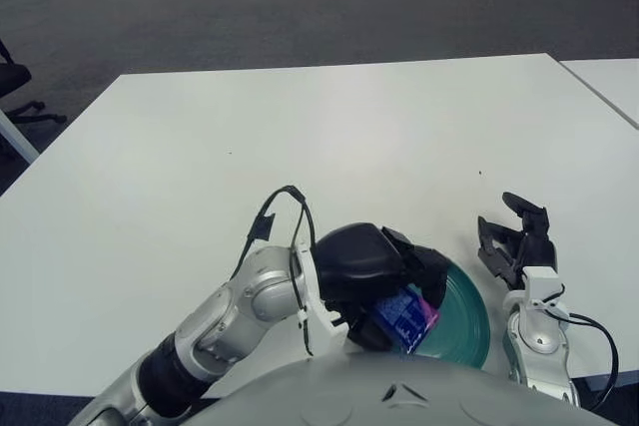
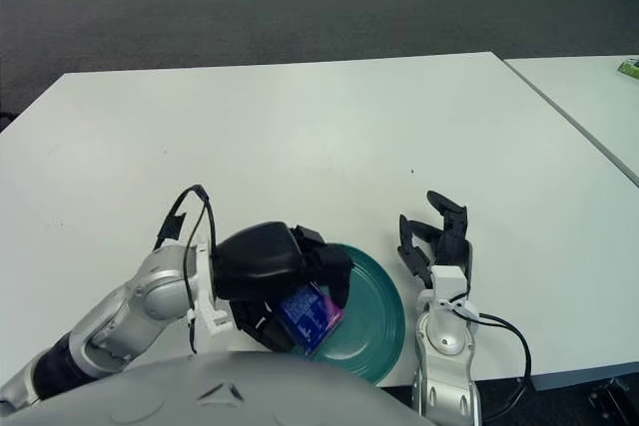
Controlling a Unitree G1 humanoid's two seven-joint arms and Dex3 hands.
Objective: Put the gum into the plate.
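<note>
between the left hand (image 1: 384,281)'s clamped fingers, the blue-and-pink gum pack (image 1: 405,314) hangs seemingly just over the round teal plate (image 1: 465,310), unreleased, right hand (image 1: 519,242) loosely spread beside.

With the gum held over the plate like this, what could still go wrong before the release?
1. The left robot hand grips the gum over the near-left rim of the plate, not its middle. Released there, the pack could tip off the edge onto the table.
2. The hand's fingers show low over the plate; whether they touch it cannot be told. Pulling back might drag the plate.
3. The right robot hand shows just right of the plate, so a shoved plate may bump it.
</note>
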